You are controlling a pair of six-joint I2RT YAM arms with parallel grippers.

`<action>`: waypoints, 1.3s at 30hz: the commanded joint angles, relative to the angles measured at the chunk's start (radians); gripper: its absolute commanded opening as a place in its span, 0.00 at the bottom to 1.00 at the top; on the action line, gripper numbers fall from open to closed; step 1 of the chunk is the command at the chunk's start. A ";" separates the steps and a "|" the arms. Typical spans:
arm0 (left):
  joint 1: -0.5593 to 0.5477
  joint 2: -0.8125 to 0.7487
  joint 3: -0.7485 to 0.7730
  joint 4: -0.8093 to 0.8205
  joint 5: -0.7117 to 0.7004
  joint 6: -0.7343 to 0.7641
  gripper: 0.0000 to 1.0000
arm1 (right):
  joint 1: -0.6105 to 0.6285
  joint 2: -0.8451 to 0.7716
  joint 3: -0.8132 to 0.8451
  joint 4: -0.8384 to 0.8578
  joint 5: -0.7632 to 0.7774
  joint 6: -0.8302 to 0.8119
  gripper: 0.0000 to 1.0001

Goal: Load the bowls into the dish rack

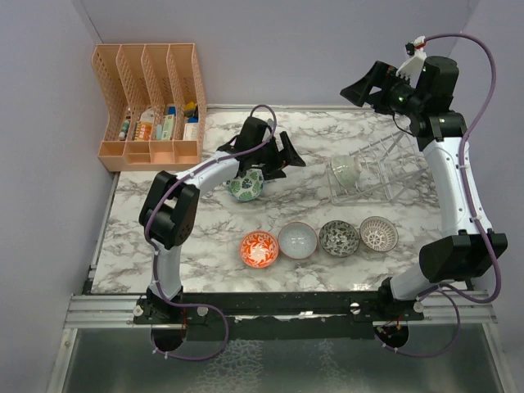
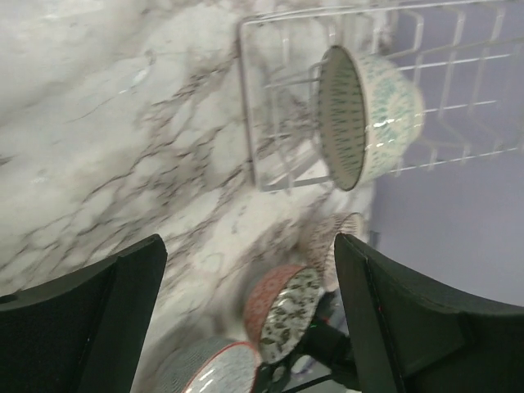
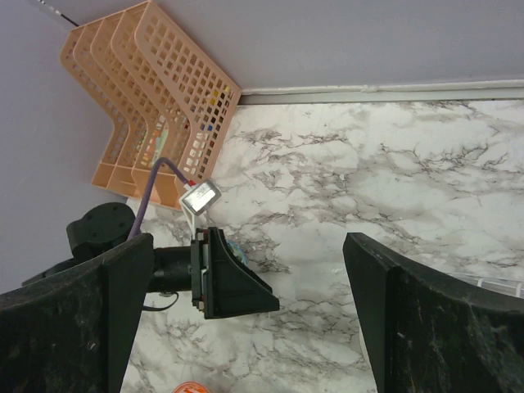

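Note:
The clear dish rack lies at the right back and holds the pale green bowl on edge; both show in the left wrist view, rack and bowl. The green-leaf bowl sits tilted just below my left gripper, which is open with nothing between its jaws. In a front row stand the red-orange, light blue-grey, dark grey speckled and pink-white lattice bowls. My right gripper is open, empty and raised high above the rack.
The orange file organizer with small items stands at the back left corner and also shows in the right wrist view. Purple walls close the back and sides. My left arm reaches across the middle of the marble table.

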 commanded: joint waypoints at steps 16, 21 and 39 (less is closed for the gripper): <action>-0.021 -0.227 -0.140 -0.505 -0.598 0.500 0.79 | -0.005 -0.107 -0.144 0.087 -0.076 0.037 1.00; -0.025 -0.187 -0.125 -0.487 -0.622 0.547 0.78 | -0.005 -0.125 -0.156 0.087 -0.074 0.038 1.00; -0.028 -0.040 -0.069 -0.441 -0.726 0.662 0.78 | -0.005 -0.130 -0.148 0.076 -0.062 0.033 1.00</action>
